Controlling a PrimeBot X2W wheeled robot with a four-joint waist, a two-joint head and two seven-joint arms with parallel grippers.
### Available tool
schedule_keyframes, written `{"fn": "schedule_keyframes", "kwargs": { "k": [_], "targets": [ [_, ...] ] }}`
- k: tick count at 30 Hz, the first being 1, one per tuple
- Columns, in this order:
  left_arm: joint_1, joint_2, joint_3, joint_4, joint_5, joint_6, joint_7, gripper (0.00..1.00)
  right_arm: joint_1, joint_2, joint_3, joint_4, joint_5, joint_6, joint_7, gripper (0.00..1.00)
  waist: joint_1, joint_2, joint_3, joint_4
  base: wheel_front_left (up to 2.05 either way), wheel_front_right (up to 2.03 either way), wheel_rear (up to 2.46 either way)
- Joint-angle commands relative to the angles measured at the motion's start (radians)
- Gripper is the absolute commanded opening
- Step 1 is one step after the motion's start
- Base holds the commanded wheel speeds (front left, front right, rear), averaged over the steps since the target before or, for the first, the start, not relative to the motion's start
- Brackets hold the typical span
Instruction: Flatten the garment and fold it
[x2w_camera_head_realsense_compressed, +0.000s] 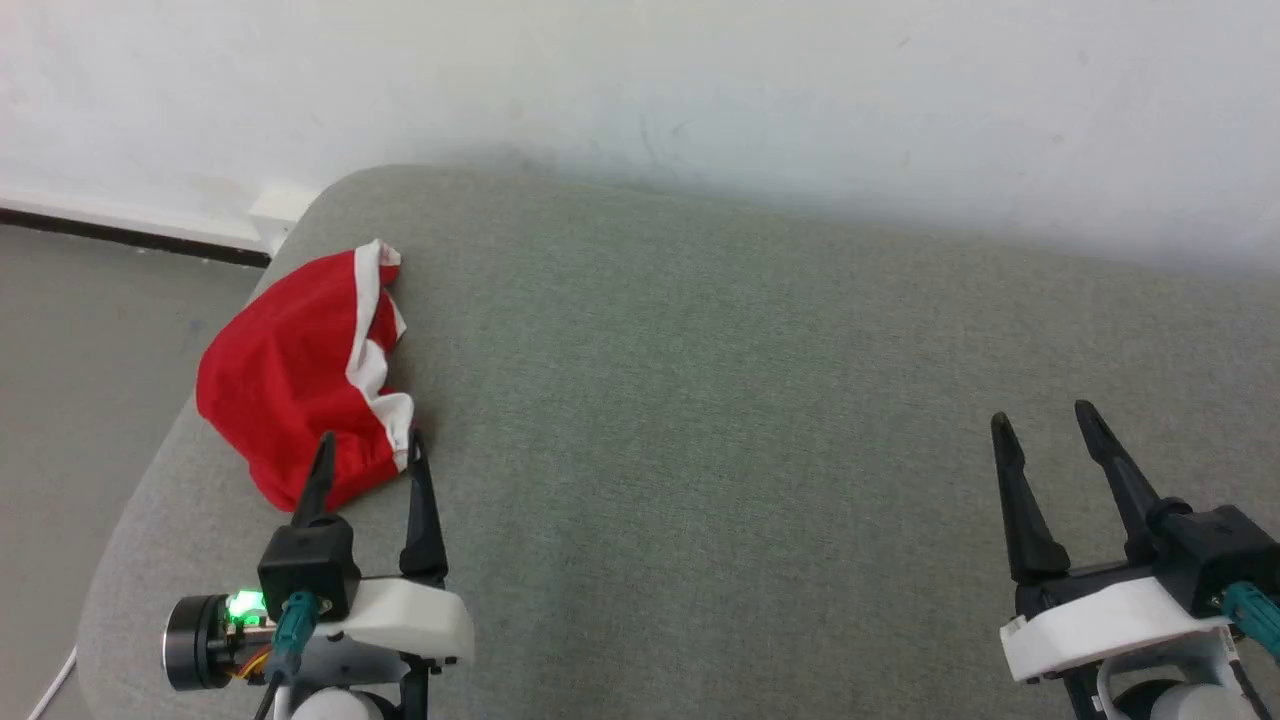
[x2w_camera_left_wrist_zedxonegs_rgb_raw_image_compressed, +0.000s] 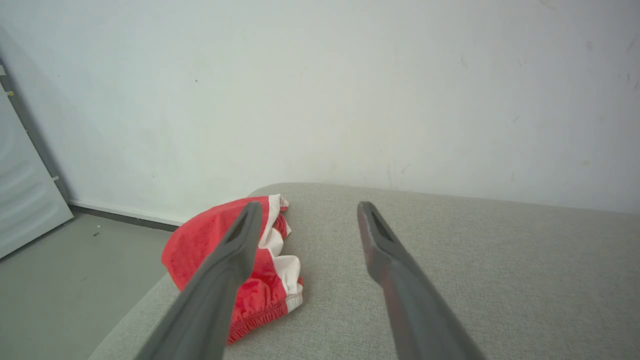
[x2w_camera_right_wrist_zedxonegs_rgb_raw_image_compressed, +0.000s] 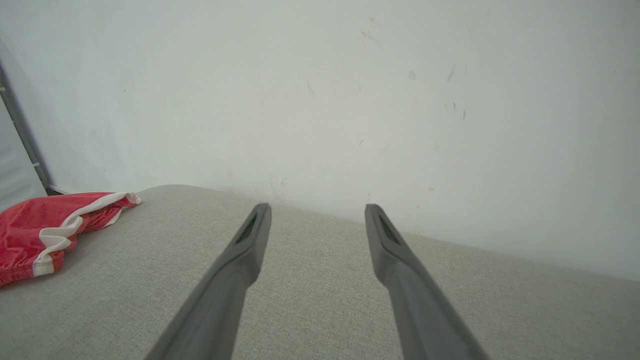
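Observation:
The garment (x2w_camera_head_realsense_compressed: 290, 375) is a crumpled heap of bright red cloth with white trim, lying at the far left edge of the grey cushioned surface (x2w_camera_head_realsense_compressed: 720, 420). My left gripper (x2w_camera_head_realsense_compressed: 370, 445) stands open just in front of the heap, its left fingertip over the red cloth's near edge, nothing between its fingers. In the left wrist view the garment (x2w_camera_left_wrist_zedxonegs_rgb_raw_image_compressed: 210, 240) lies partly behind my left finger (x2w_camera_left_wrist_zedxonegs_rgb_raw_image_compressed: 235, 250). My right gripper (x2w_camera_head_realsense_compressed: 1040, 420) is open over bare cushion at the lower right, far from the cloth. The right wrist view has the garment (x2w_camera_right_wrist_zedxonegs_rgb_raw_image_compressed: 35, 225) at its left edge.
A white wall (x2w_camera_head_realsense_compressed: 700, 90) runs right behind the cushion's far edge. Grey floor (x2w_camera_head_realsense_compressed: 90, 340) drops away left of the cushion, with a dark baseboard strip (x2w_camera_head_realsense_compressed: 130, 235). A pale panel (x2w_camera_left_wrist_zedxonegs_rgb_raw_image_compressed: 25, 195) leans at the left in the left wrist view.

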Motion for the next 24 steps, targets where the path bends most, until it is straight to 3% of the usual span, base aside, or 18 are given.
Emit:
{"fn": "schedule_keyframes", "kwargs": {
  "k": [1, 13, 19, 24],
  "targets": [
    [-0.018, 0.003, -0.003, 0.0, -0.005, 0.011, -0.011, 1.0, 0.006, 0.002, -0.001, -0.008, 0.013, 0.0, -0.011, 1.0, 0.0, 0.0, 0.002, 0.016, 0.0, 0.0, 0.0],
    [-0.028, 0.004, 0.012, 0.01, -0.018, 0.027, -0.036, 1.0, 0.011, 0.003, -0.001, -0.028, 0.023, -0.001, -0.036, 1.0, 0.0, 0.0, 0.011, 0.081, 0.0, 0.0, 0.0],
    [-0.11, 0.04, 0.077, 0.027, -0.044, -0.003, -0.049, 1.0, 0.012, 0.003, 0.001, -0.041, 0.018, -0.001, -0.048, 1.0, 0.0, 0.0, 0.027, 0.106, 0.0, 0.0, 0.0],
    [-0.232, 0.069, 0.141, 0.104, -0.106, -0.06, -0.059, 1.0, 0.01, 0.003, -0.001, -0.056, 0.003, -0.001, -0.059, 1.0, 0.0, 0.0, 0.055, 0.12, 0.0, 0.0, 0.0]
  ]
}}
